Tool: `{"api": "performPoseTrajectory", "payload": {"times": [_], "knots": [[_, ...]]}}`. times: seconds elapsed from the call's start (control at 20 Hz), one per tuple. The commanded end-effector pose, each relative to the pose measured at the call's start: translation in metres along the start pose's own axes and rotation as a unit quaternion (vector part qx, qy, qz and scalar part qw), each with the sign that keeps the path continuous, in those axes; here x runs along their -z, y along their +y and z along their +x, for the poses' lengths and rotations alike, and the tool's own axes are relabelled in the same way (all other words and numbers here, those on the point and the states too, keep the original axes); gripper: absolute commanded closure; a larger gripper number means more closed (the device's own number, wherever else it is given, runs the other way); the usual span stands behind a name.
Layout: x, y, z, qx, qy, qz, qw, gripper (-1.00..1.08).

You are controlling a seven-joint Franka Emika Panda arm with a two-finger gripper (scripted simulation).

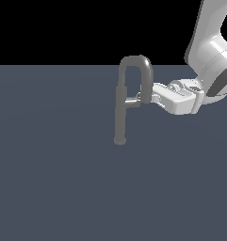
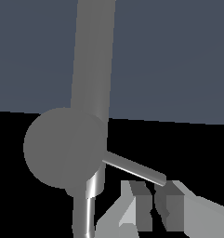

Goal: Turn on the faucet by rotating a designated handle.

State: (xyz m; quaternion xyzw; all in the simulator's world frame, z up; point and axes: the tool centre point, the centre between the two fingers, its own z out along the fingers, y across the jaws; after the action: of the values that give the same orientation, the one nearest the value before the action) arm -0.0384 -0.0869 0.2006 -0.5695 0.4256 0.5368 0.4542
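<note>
The dull-grey faucet (image 1: 119,113) stands upright on the floor, and its gooseneck spout curves over toward the exterior view's right. The thin silver handle (image 1: 132,100) juts sideways from the stem toward the spout's hanging end. My gripper (image 1: 142,98) reaches in from the exterior view's right, with its tips at the handle's free end, beside the spout end. In the wrist view the faucet (image 2: 92,56) looms large left of centre. The handle (image 2: 134,167) ends just past my fingertips (image 2: 139,204). The gripper (image 2: 154,207) has its fingers close together with nothing between them.
The flat blue-grey floor (image 1: 53,188) spreads around the faucet's small round base (image 1: 120,140). My white arm (image 1: 209,52) comes down from the exterior view's upper right.
</note>
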Motion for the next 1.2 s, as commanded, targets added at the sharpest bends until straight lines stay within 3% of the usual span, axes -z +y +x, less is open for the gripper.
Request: {"api": "performPoseTrajectory", "payload": {"times": [0.0,0.05,0.1,0.55,0.6,0.65,1.15], "knots": [[0.000,0.015,0.040,-0.027,-0.005,0.007,0.9996,1.08],[0.000,0.015,0.040,-0.027,-0.005,0.007,0.9996,1.08],[0.000,0.003,0.010,-0.003,-0.001,0.000,1.0000,1.08],[0.000,0.004,0.064,-0.026,-0.005,0.006,0.9996,1.08],[0.000,0.004,0.064,-0.026,-0.005,0.006,0.9996,1.08],[0.001,-0.006,0.025,0.003,-0.004,-0.003,1.0000,1.08],[0.000,-0.015,0.072,-0.020,-0.005,0.004,0.9998,1.08]]}}
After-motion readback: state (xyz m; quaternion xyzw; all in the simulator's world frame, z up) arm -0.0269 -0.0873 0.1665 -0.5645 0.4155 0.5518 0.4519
